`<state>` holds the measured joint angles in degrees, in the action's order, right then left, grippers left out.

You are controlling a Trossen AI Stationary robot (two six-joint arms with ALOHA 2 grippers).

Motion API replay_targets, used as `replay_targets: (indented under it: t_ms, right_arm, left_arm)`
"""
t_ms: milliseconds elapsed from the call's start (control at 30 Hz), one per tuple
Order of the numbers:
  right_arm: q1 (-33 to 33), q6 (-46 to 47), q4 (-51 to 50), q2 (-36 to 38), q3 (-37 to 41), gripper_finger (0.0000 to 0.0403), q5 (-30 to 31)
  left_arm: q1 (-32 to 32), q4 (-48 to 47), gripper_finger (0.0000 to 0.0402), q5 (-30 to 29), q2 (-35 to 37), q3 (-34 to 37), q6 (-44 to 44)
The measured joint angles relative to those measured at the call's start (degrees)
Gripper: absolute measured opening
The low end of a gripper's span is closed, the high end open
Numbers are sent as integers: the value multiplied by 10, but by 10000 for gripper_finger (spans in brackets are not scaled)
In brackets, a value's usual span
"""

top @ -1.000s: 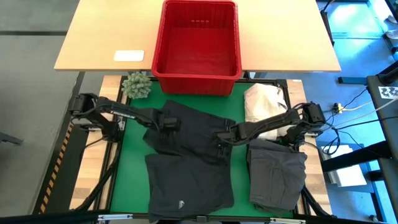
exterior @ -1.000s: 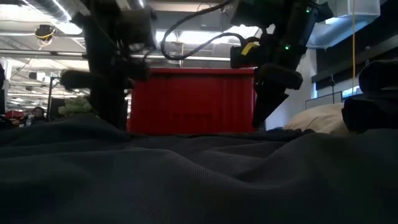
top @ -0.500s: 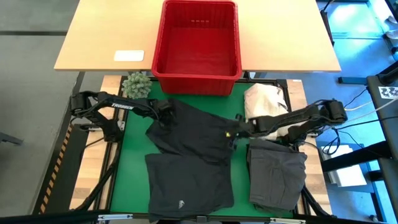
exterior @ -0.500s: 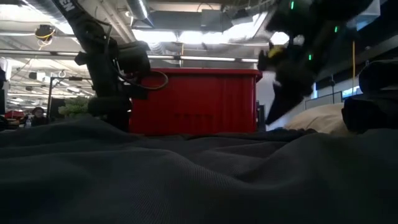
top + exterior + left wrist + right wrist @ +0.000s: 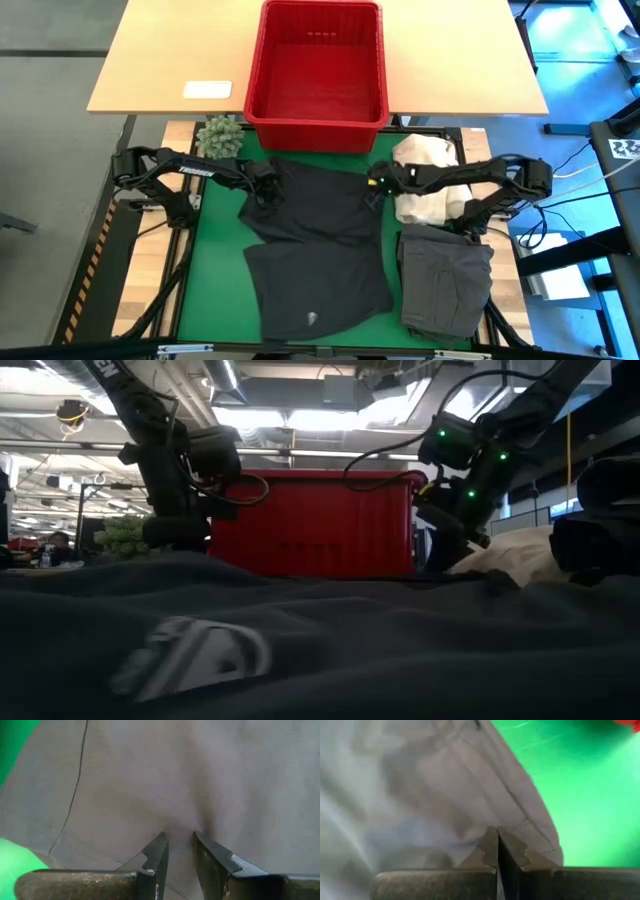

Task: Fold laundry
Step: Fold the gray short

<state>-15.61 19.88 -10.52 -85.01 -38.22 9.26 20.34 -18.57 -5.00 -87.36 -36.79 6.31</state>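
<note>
Two end effectors pinch the same dark garment [image 5: 315,235], one at each of its upper corners. On the left, the end effector [image 5: 266,190] has its fingers [image 5: 157,855] narrowly parted with a fold of the cloth caught between them, right at the garment's upper left corner. On the right, the end effector [image 5: 377,180] has its fingers [image 5: 490,847] pressed fully together on the garment's hem at the upper right corner.

From these two held corners the garment stretches away across the green mat [image 5: 215,270] toward the near edge of the tabletop, lying mostly flat, with a small pale logo [image 5: 314,318] near its lower end. A red basket [image 5: 317,120] stands just beyond both end effectors. A cream-white cloth heap [image 5: 425,155] lies directly beside the right end effector, under that arm, and a folded dark grey garment [image 5: 445,280] rests nearer than the heap. A small green plant [image 5: 220,137] sits just beyond the left arm.
</note>
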Motion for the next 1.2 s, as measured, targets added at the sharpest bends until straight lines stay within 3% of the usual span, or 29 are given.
replay_targets:
  t_ms: [133, 367, 567, 733, 900, 1200]
  right_arm:
    - [-10, -20, 22, 3, 0, 0, -16]
    - [-9, -23, 28, 49, 0, 0, -49]
    - [3, -24, 24, 116, 0, 0, -73]
    - [70, -40, 48, 161, 0, 0, -63]
    - [165, -55, 87, 174, 0, 0, -8]
    - [274, -114, 164, 174, 0, 0, 51]
  left_arm:
    - [-6, -22, 85, -6, 25, -3, -2]
    - [-33, -78, 85, -45, 152, -14, -2]
    - [-103, -133, 85, -41, 243, -14, -34]
    - [-218, -155, 85, -37, 263, -15, -81]
    - [-316, -142, 85, -38, 263, -15, -130]
    - [-370, -103, 85, -50, 263, -15, -134]
